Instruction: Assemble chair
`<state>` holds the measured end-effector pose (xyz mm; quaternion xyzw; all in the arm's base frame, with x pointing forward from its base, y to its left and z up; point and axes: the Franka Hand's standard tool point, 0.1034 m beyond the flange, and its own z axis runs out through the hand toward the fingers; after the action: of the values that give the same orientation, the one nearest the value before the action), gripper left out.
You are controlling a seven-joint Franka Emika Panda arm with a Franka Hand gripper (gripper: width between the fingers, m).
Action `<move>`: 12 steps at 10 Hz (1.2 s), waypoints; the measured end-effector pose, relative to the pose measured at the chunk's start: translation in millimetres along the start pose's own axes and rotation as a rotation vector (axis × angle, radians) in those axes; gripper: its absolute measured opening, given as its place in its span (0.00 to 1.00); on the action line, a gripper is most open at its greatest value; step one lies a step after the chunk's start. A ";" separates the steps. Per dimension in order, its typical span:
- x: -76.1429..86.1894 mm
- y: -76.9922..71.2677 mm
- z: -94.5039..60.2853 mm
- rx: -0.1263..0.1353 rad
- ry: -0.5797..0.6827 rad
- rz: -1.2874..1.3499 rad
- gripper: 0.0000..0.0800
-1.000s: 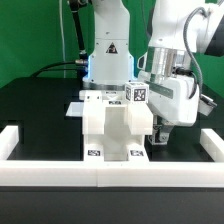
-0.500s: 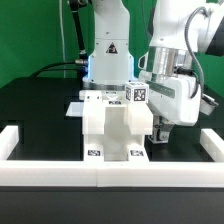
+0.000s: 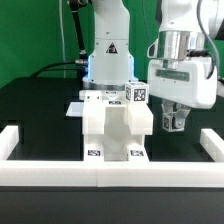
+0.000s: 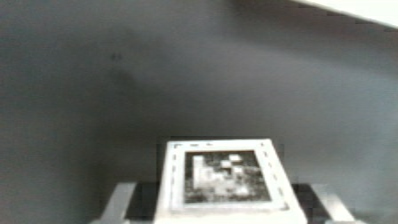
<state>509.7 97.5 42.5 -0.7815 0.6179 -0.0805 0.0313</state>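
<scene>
Chair [image 3: 115,128] sits mid-table, a chunky white blocky thing, right up against the white rail [image 3: 60,170] that runs along the near edge of the black table [image 3: 35,105]. No brand name or readable text anywhere on it, just black-and-white square tags. I count about six on the chair from the exterior view: one big one on the raised block at the top [image 3: 137,95], three small ones along the upper edge behind it, and two low down on the front face near the rail. Patterns are too small to decode.

One arm in the scene. Its gripper [image 3: 173,122] hangs just off the chair on the exterior view's right, close to the side of the chair but whether it's actually touching I can't tell. The jaws are partly closed with a small white tagged part pinched between them.

Wrist view is blurry: one tagged white part [image 4: 222,175] against the dark table, tag pattern just a smear.

Behind the chair there's the white robot base [image 3: 108,55] carrying one small black triangular warning sticker, symbol unreadable. Green backdrop [image 3: 30,35] behind that.
</scene>
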 end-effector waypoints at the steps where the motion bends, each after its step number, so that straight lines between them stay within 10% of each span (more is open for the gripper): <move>1: -7.7 -7.0 -10.6 0.015 -0.018 0.000 0.34; 5: -7.6 -24.3 -51.1 0.029 -0.090 -0.085 0.34; 9: 37.6 -52.9 -80.7 0.037 -0.105 -0.293 0.34; 12: 32.7 -49.5 -76.3 0.040 -0.094 -0.279 0.34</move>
<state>552.0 81.3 127.9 -0.8618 0.4995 -0.0599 0.0645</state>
